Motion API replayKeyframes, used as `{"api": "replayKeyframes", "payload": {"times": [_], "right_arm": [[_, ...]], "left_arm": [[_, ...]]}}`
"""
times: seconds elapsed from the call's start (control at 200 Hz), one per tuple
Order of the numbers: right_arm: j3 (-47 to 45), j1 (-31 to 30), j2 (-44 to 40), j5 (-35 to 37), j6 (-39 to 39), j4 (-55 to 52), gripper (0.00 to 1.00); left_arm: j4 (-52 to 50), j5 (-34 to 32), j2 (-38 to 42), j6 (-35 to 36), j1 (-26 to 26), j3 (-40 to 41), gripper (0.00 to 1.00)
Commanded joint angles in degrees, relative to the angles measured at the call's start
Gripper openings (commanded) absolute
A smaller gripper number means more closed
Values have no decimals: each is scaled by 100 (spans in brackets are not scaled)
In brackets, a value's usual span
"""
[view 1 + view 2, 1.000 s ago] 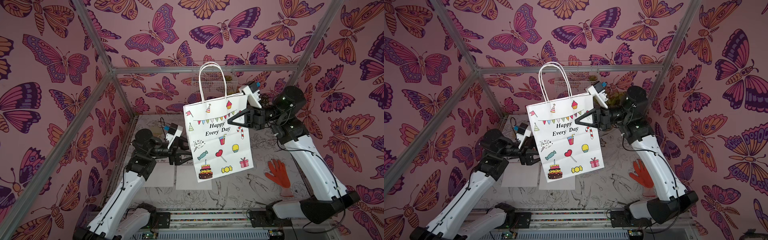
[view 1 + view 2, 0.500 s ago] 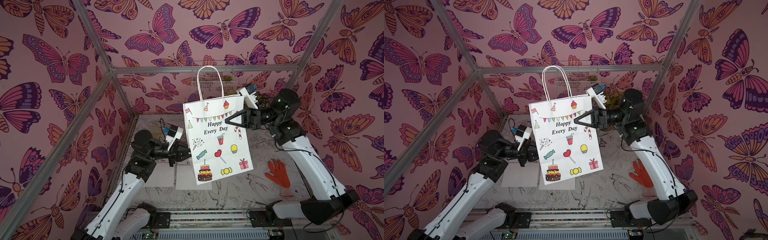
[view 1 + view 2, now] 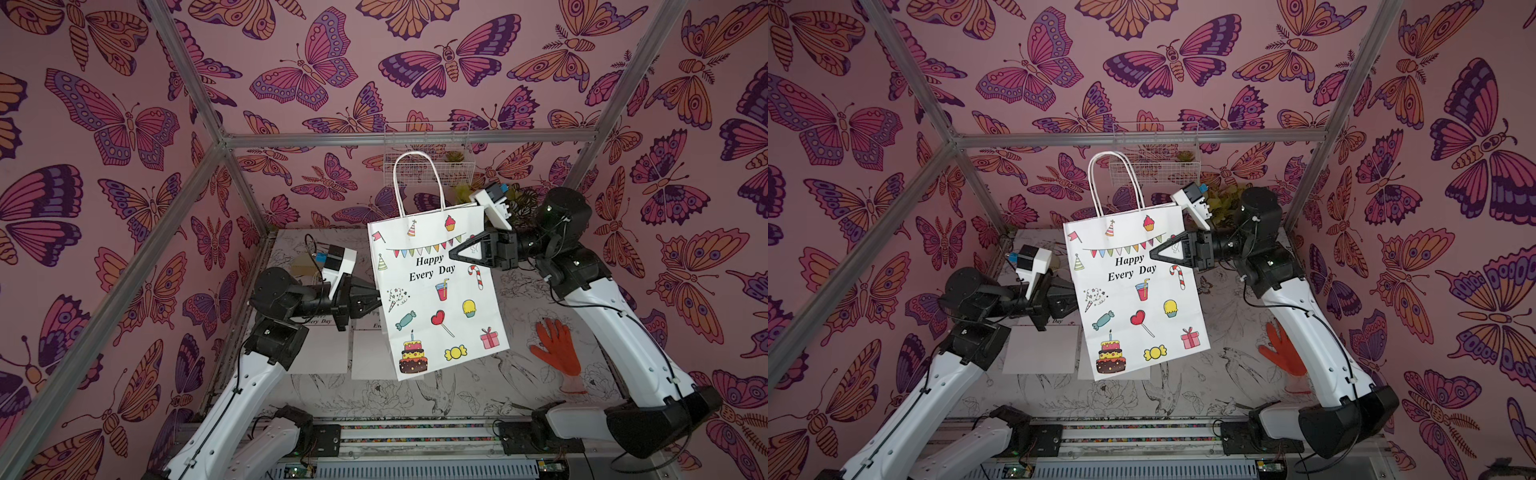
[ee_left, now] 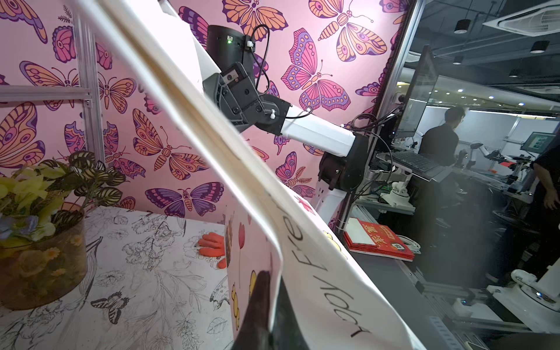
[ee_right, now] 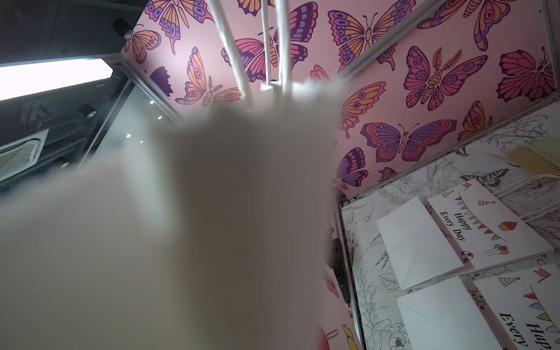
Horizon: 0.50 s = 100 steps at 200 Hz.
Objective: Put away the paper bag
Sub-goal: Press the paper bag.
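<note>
- One table [image 3: 457, 395], covered in black-and-white flower and bird drawings, sits inside pink butterfly walls [image 3: 124, 124].
- One paper bag [image 3: 436, 299] hangs in the air above the table's middle, slightly tilted.
- Your left gripper [image 3: 376, 301] pinches its side edge; your right gripper [image 3: 454, 253] pinches it near the top corner.
- Two flat bags [image 5: 485, 224] and one orange glove [image 3: 555, 347] lie on the table.

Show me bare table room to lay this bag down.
Bare: the front strip of the table between the flat folded bags and the base rail, and the patch beside the orange glove. Crowded: back right, by the potted plant.
</note>
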<state>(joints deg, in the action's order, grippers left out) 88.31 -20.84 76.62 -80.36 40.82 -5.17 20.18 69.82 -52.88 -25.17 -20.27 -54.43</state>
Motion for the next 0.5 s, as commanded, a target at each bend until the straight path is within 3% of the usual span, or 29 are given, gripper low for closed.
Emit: {"api": "replayKeyframes", "payload": {"times": [0.0, 0.075, 0.11, 0.165, 0.225, 0.325, 0.496], "right_arm": [[11, 1, -189, 2, -231, -167, 0], [19, 25, -199, 56, -303, -303, 0], [40, 40, -199, 94, -383, -447, 0], [63, 68, -213, 142, -550, -681, 0], [48, 84, -237, 165, -700, -854, 0], [-56, 96, -354, 145, -914, -974, 0], [-208, 97, -578, 174, -1105, -1041, 0]], "left_arm": [[322, -127, -71, -200, -21, -66, 0], [357, -128, -80, -289, -16, -85, 2], [392, -118, -76, -348, -12, -85, 19], [650, -61, -73, -571, 10, -48, 60], [1408, -69, -68, -1103, 56, 81, 84], [2816, -113, -192, -2153, 113, 158, 91], [4133, -462, -494, -3343, 116, 57, 91]]}}
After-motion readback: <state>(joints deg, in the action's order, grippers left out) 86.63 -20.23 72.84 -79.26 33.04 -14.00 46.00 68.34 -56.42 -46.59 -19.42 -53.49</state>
